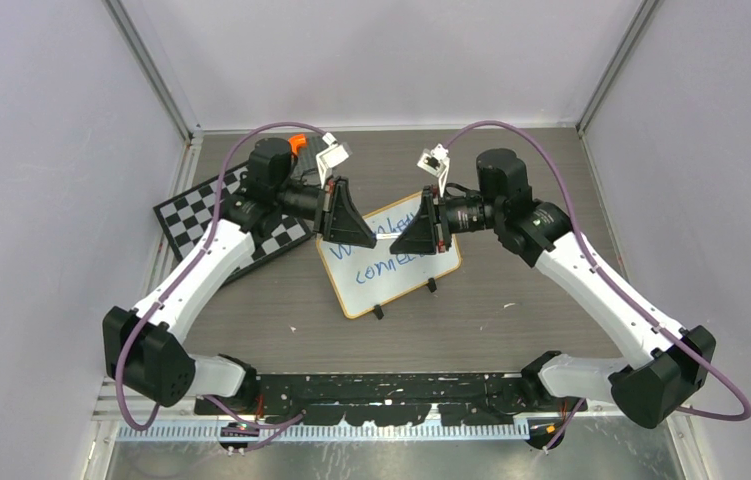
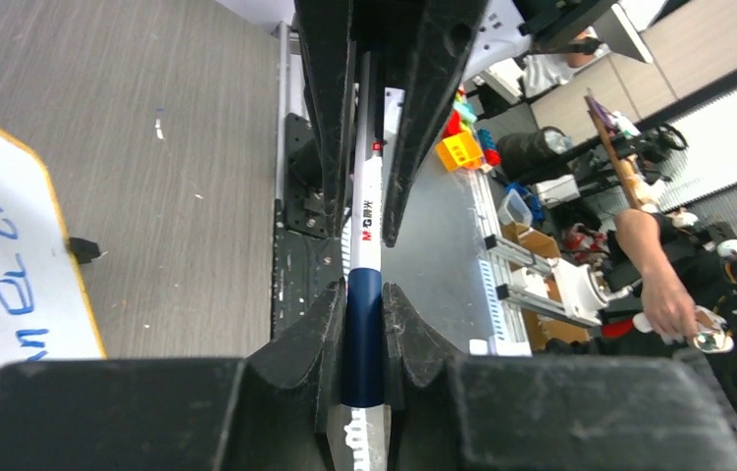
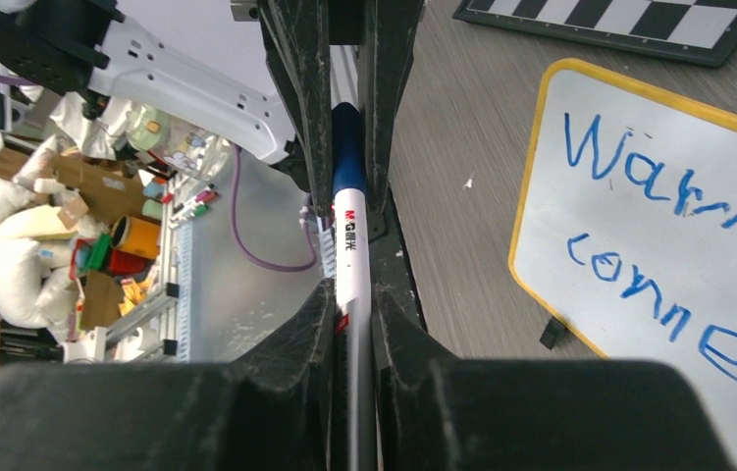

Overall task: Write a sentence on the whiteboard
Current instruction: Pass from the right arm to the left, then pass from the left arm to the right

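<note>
Overhead, shows the left end effector (image 1: 359,232) and right end effector (image 1: 413,235) nose to nose above the whiteboard (image 1: 391,285), a short white piece of something showing between them. Places that whiteboard on the surface (image 1: 471,320) about midway back, just beside the checkered board (image 1: 201,215), blue script partly covered by both.

From the left wrist, reveals a marker (image 2: 366,211): left fingers closed tight on its dark blue cap (image 2: 362,334), right fingers clamped further along on the white barrel. Catches only a sliver of whiteboard at the left edge, letters cut off.

From the right wrist, confirms the same double grip from the other end, white barrel in the near fingers, cap in the far ones. Gives the best read of the sentence (image 3: 639,172): "Warm" above, "conne…" below, the rest beyond the frame.
</note>
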### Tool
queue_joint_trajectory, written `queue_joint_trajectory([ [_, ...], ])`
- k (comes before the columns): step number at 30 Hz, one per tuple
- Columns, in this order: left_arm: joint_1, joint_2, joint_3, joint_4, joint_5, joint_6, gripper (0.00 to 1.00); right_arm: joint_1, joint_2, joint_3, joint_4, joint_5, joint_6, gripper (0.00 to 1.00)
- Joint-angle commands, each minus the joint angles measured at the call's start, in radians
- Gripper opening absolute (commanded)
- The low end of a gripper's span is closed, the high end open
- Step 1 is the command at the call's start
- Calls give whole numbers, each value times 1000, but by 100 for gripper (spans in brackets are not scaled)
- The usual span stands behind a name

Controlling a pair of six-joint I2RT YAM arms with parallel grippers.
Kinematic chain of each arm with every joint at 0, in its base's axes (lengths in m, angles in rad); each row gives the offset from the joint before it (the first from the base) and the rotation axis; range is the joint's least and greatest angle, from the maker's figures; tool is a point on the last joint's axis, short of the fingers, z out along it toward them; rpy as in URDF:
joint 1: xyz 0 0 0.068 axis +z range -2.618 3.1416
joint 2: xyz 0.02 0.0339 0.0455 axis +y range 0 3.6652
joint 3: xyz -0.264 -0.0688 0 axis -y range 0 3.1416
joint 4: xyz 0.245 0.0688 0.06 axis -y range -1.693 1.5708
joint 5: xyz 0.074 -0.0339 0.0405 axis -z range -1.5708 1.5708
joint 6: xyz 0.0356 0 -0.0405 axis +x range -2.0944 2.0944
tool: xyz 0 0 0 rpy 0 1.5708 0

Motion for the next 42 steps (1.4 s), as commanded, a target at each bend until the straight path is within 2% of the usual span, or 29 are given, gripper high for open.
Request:
queue_joint_trajectory([
  [1, -52, -33, 38, 21, -107, 64, 0, 39, 3, 35, -38, 59, -87, 41],
  [4, -43, -27, 59, -48, -105, 105, 0, 18, -9, 61, -108, 75, -143, 58],
  [11, -38, -3, 100, -297, -137, 248, 0, -16, -41, 171, -454, 219, -424, 78],
  [15, -38, 29, 118, -398, -149, 272, 0, -13, -48, 235, -591, 343, -570, 84],
  [19, -39, 56, 135, -466, -151, 290, 0, 8, -23, 298, -683, 416, -676, 84],
  [26, -51, 81, 127, -467, -151, 258, 0, 98, 61, 404, -773, 476, -746, 84],
  [33, -56, 90, 126, -455, -150, 222, 0, 236, 107, 376, -741, 646, -803, 83],
  [37, -63, 92, 109, -440, -136, 206, 0, 282, 121, 354, -695, 750, -822, 76],
  [40, -65, 100, 96, -405, -109, 171, 0, 315, 131, 335, -683, 800, -844, 62],
  [42, -69, 110, 98, -394, -94, 157, 0, 337, 138, 314, -675, 829, -852, 60],
])
